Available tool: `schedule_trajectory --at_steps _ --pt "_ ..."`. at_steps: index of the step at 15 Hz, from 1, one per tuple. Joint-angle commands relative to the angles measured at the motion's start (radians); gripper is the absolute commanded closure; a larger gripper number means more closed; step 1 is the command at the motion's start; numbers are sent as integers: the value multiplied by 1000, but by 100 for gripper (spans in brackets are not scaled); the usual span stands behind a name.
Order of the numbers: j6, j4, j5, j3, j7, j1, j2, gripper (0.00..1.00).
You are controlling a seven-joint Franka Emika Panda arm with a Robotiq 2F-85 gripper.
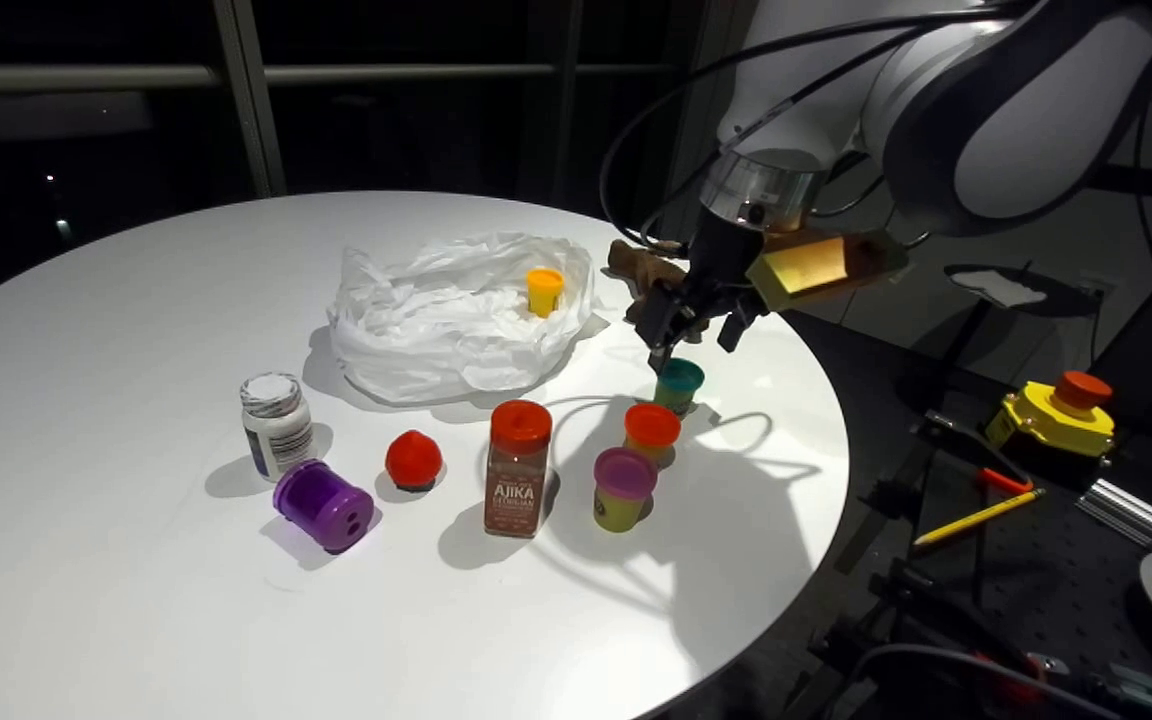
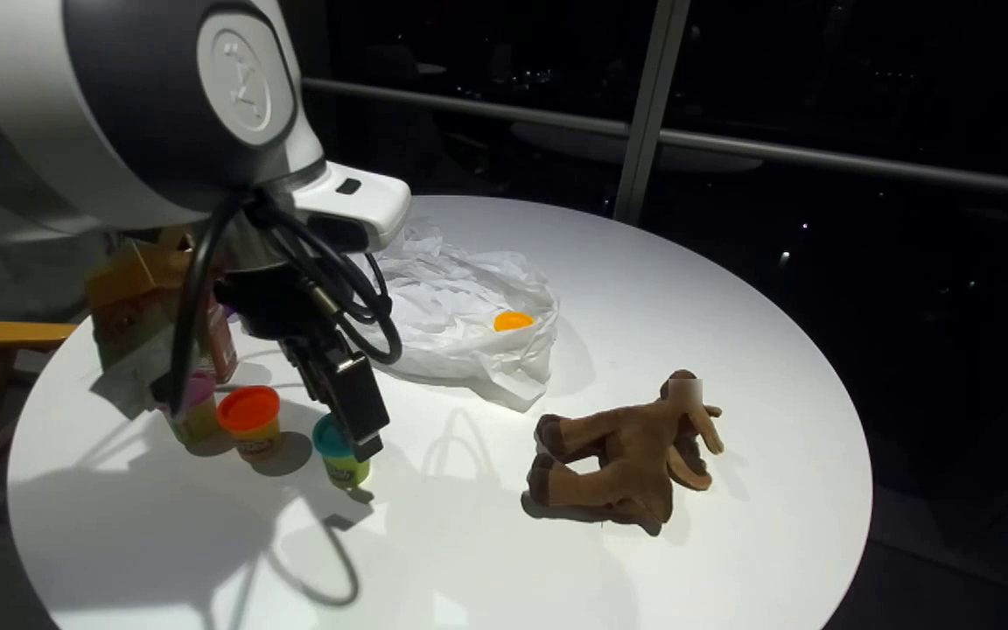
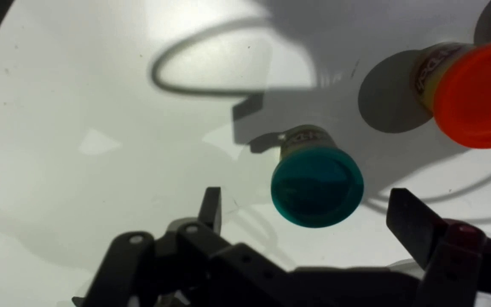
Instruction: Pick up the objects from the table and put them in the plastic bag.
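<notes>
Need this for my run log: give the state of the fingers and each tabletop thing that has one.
Fingers: open
Bag: open, crumpled
Yellow tub: closed, in the bag
Teal tub: standing, closed, not gripped
Red-lidded tub: standing, closed
Purple-lidded tub: standing, closed
Jar: upright, capped
White bottle: upright, capped
Purple container: on its side
Plush toy: lying down

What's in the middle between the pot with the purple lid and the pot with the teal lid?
The orange-lidded pot stands between the purple-lidded pot and the teal-lidded pot; it shows there in both exterior views.
</notes>
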Motion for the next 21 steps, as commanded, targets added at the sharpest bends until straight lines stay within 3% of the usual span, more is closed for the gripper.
schedule_trajectory --at_steps 1,4,5,7,12,17,21 --pt "16 43 20 18 -16 -8 74 0" --pt "6 58 56 48 -38 -30 107 0" --pt "9 60 69 60 -44 -38 110 23" --pt "11 64 83 74 -51 -52 112 34" --pt "-4 46 82 68 -32 -66 48 72" --pt "-140 66 87 72 -33 -65 -116 76" --pt "-282 246 107 94 -66 -52 -114 76"
